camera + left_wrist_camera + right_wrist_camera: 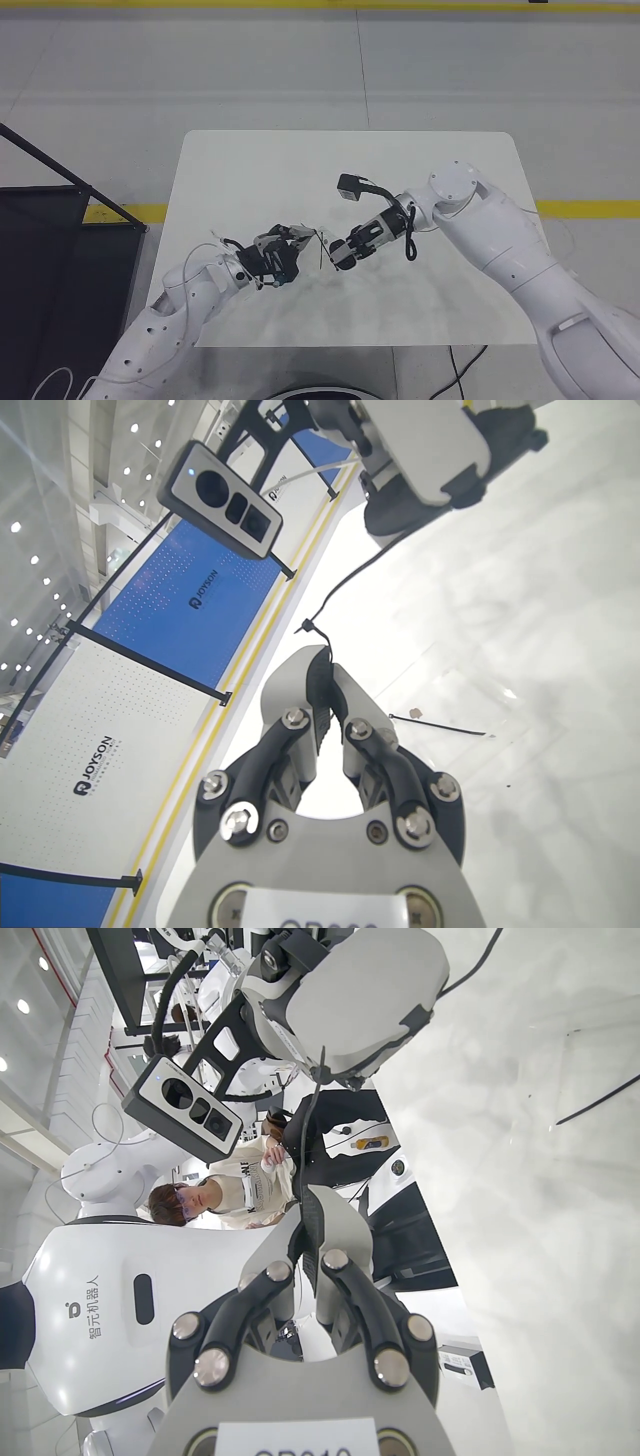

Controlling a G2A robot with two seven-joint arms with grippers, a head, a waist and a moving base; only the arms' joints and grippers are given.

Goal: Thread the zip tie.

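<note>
white table [250, 170], yellow floor line [590, 208] — black panel [50, 280] beside the table

Your work rests on a white surface [250, 170] with rounded corners, its top faintly scuffed. A loose zip tie [436, 727], black, lies flat on it just to one side of your left gripper [325, 665], not touching the gripper. A small pale scrap [415, 713] sits right beside one end of that tie. From your right gripper [312, 1200], the loose tie lies well apart.
</note>
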